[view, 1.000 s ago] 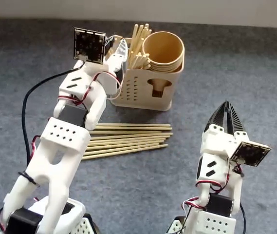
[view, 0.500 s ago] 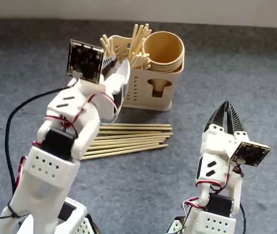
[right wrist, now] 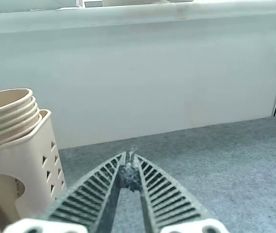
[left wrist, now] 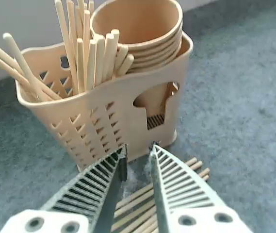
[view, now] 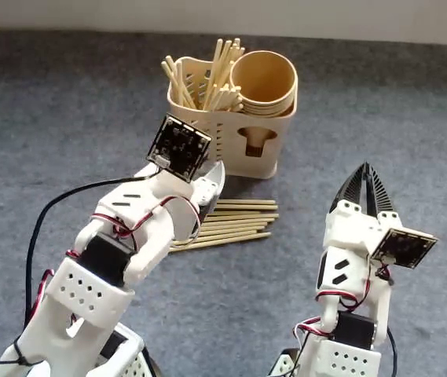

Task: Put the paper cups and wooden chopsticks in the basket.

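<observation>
Grey carpet covers the desk (view: 412,118), with a pale wall behind it. Toward 12 o'clock in the high view stands the basket (view: 231,145). A stack of paper cups (view: 264,78) sits in its 3 o'clock compartment, and upright chopsticks (view: 177,78) lean in its 9 o'clock compartment. Loose chopsticks (view: 243,220) lie in a flat bundle on the desk, just at 6 o'clock of the basket. The left end effector (view: 214,184) hangs over the bundle's 9 o'clock end, near the basket's front wall. It is released, its jaws a narrow gap apart with nothing between. The right end effector (view: 367,177) is at 4 o'clock, well apart from the basket, clenched and empty.
</observation>
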